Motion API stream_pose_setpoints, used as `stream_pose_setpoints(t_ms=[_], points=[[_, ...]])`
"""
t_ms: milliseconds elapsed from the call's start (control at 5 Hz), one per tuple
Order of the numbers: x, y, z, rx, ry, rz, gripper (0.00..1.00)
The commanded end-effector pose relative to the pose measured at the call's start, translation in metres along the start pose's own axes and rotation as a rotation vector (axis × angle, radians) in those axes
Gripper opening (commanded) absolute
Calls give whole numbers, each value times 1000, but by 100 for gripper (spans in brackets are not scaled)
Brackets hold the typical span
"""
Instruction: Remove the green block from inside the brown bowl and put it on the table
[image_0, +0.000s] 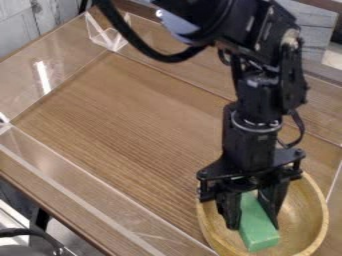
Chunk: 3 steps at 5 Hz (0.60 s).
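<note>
Bright green block (257, 228) inside the tan wooden bowl (306, 221), black gripper (250, 204) at its upper end, fingers narrow, apparently pinching it; grasping seems in hand; next calls for a straight lift past the rim, then tabletop (127, 125).

From where I stand, the widest free stretch is the bare wood of the table (114, 125), running out to the side of the brown bowl (315, 225) and back behind it; a hand could pass low across there. Around the block, the bowl's raised rim bars any low sideways way out, leaving the way over the top. The low clear plastic wall (80, 185) fences the table's edge, and a small clear plastic piece (107, 35) stands in the far corner. The black arm (261, 90) fills the space above the bowl's far part.
</note>
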<state>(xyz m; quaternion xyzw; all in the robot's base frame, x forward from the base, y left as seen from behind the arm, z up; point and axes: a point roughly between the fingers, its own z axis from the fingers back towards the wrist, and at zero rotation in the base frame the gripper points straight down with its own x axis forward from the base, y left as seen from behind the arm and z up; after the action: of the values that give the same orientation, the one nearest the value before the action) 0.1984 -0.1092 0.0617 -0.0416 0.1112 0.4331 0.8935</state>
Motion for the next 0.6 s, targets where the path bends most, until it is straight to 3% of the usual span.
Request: stream_pose_setpoints(t_ms=[0, 400], points=[[2, -6, 24, -77, -8, 7, 0], [10, 1, 32, -98, 10, 47, 0]])
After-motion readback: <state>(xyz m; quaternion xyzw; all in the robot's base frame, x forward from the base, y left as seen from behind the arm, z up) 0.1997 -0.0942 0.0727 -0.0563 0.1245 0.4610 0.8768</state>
